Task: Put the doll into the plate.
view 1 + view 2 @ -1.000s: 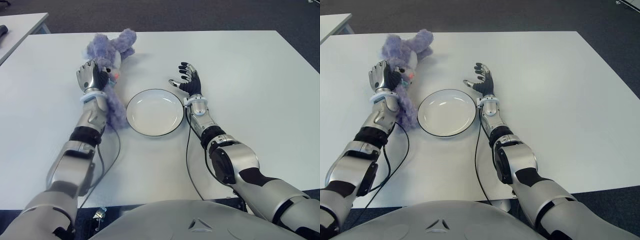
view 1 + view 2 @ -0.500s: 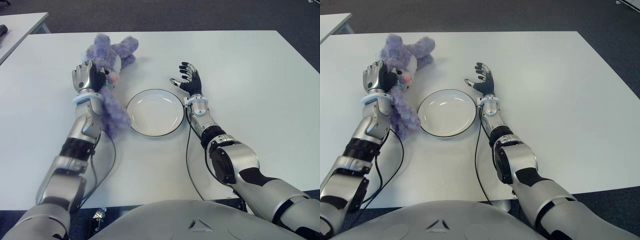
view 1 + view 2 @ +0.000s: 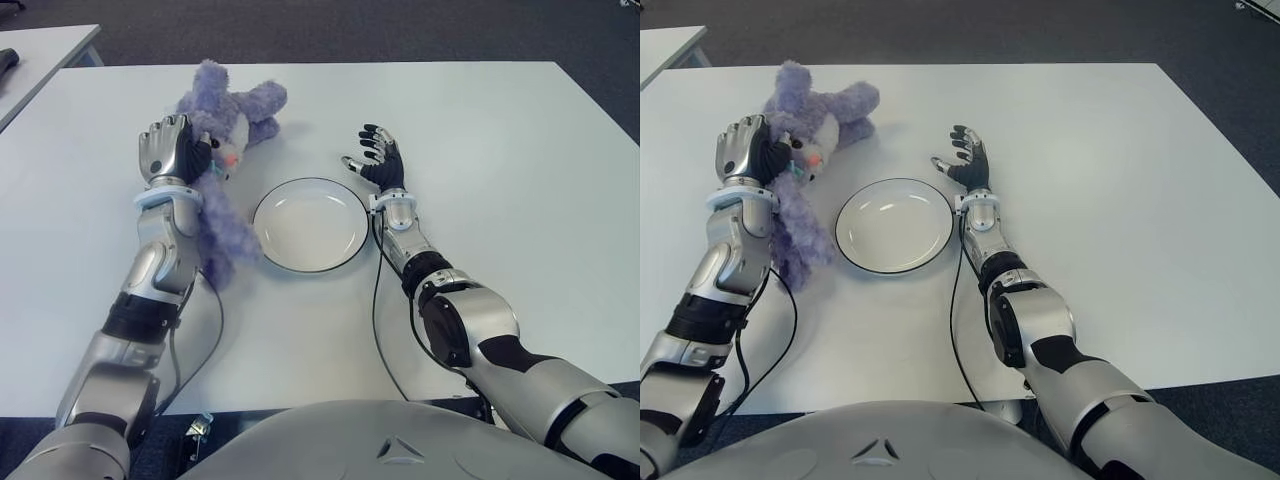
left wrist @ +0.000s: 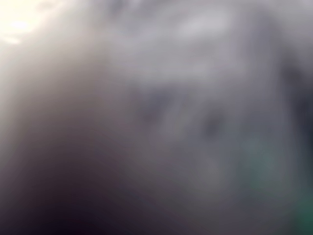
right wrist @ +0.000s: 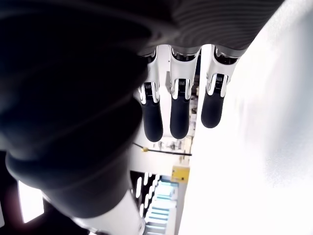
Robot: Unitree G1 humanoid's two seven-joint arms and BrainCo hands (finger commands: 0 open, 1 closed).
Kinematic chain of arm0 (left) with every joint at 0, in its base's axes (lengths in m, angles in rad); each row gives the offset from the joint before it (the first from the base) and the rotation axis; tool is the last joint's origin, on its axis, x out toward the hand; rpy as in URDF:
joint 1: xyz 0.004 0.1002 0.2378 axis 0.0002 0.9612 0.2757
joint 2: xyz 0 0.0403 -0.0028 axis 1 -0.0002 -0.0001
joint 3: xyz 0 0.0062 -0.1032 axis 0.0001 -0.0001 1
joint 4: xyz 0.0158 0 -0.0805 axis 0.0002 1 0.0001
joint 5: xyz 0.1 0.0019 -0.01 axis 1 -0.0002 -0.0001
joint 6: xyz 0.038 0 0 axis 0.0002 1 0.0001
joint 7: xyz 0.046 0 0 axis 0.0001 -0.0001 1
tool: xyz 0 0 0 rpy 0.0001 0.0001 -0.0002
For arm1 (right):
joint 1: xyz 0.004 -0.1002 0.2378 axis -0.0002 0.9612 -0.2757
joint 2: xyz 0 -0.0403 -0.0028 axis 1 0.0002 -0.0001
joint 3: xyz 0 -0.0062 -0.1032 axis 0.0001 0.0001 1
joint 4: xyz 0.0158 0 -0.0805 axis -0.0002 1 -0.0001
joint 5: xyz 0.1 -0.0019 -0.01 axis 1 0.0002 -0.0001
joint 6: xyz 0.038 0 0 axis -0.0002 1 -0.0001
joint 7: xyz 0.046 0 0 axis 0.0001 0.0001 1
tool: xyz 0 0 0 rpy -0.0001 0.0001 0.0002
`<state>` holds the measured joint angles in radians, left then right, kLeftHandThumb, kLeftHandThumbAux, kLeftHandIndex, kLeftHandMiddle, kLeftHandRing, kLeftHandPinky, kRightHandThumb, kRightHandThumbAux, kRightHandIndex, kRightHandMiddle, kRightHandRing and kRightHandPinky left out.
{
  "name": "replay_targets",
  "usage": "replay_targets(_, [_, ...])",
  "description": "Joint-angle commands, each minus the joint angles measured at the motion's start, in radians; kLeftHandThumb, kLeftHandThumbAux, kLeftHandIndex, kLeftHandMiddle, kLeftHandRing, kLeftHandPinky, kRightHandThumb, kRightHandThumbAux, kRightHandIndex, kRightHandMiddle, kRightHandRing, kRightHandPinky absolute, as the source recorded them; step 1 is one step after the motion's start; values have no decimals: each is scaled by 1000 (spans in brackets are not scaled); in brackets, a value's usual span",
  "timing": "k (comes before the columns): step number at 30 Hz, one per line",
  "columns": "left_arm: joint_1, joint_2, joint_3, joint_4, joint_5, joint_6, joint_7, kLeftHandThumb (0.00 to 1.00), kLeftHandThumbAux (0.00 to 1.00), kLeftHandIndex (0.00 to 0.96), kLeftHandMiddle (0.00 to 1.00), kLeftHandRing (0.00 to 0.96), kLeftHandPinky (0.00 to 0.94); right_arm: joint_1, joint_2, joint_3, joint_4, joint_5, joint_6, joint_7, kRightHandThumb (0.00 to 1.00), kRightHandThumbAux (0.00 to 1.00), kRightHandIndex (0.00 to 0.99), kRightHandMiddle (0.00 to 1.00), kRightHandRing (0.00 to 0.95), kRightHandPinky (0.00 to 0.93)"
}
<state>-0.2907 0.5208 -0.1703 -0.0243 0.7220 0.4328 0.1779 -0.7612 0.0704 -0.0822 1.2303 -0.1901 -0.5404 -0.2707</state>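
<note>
A fluffy purple doll (image 3: 225, 180) with a pale face and an orange nose hangs from my left hand (image 3: 167, 150), which is shut on its neck. Its head is raised off the white table (image 3: 500, 170), its ears point to the back, and its body trails down beside my forearm, left of the plate. The white plate (image 3: 310, 224) with a dark rim lies in the middle of the table with nothing in it. My right hand (image 3: 377, 160) shows just right of the plate's far edge, fingers spread. The left wrist view is filled with blurred purple fur (image 4: 161, 122).
A second white table corner (image 3: 40, 50) stands at the far left, with dark floor beyond. Black cables (image 3: 378, 300) run along both forearms over the table.
My left hand has risen and moved slightly left with the doll, lifting its head and swinging its ears to the right. The right hand and the plate have not moved.
</note>
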Motion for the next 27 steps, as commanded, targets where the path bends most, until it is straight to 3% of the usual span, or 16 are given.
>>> replay_targets(1, [25,15,12,-67,33,31,-63,960,613,734,500,819,763,202,31,-10,130,7,100,7,214,970,187,248,219,222])
replay_targets(12, [20,23,21,-90,50,38,-86,961,613,737,500,820,759,203,28,-4,131,-4,94,11,189,972,178,242,214,217])
replay_targets(27, [7,46,35,-102,62,30,-105,959,613,733,500,810,747,203,25,-2,131,-6,94,15,249,970,179,245,217,220])
